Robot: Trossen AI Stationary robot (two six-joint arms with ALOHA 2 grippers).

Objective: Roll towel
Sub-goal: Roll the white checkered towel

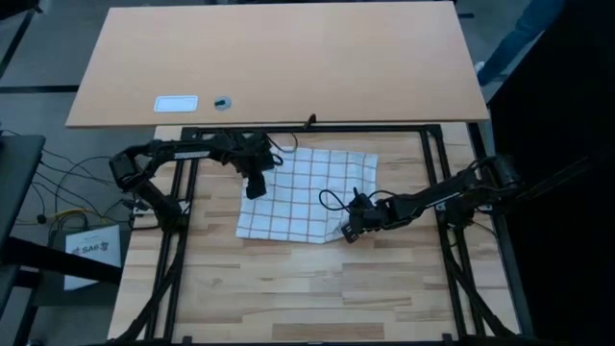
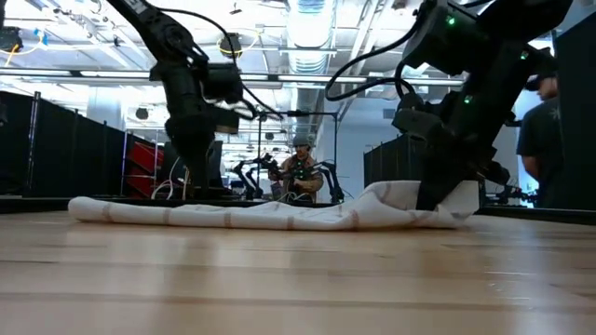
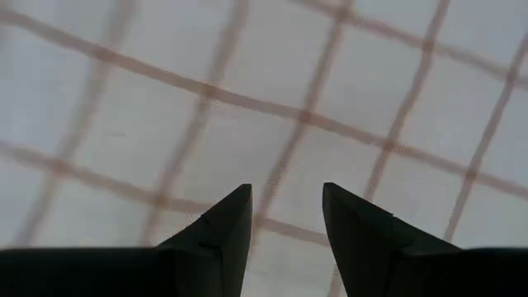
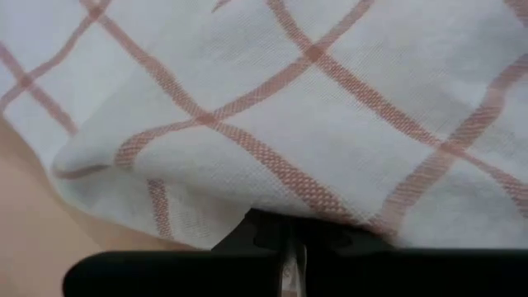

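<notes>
The white towel (image 1: pixel 307 192) with its reddish-brown grid lies spread on the wooden table. Most of it is flat (image 2: pixel 233 214), with a raised hump at its right end (image 2: pixel 391 194). My left gripper (image 1: pixel 255 185) points down over the towel's left edge. Its fingers are open (image 3: pixel 285 206), with cloth (image 3: pixel 272 107) filling the view below them. My right gripper (image 1: pixel 350 231) is at the towel's near right corner, shut (image 4: pixel 289 247) on the cloth. My left gripper stands close over the towel's left part; I cannot tell whether its fingertips touch the cloth. My right gripper pinches the towel at its near right corner (image 4: pixel 276 206) between its two shut fingers. It comes slanting down from the table's right side. The cloth bulges up over the fingertips (image 2: pixel 438 200); the rest of the towel lies on the table. One layer or several, I cannot tell.
A light board (image 1: pixel 279 58) covers the table's far part, with a white label (image 1: pixel 176 104) and a small round thing (image 1: pixel 223 102) on it. Black frame rails (image 1: pixel 178 250) run along both sides. Bare wood (image 1: pixel 307 298) lies toward the near edge. People (image 2: pixel 300 175) stand beyond the table.
</notes>
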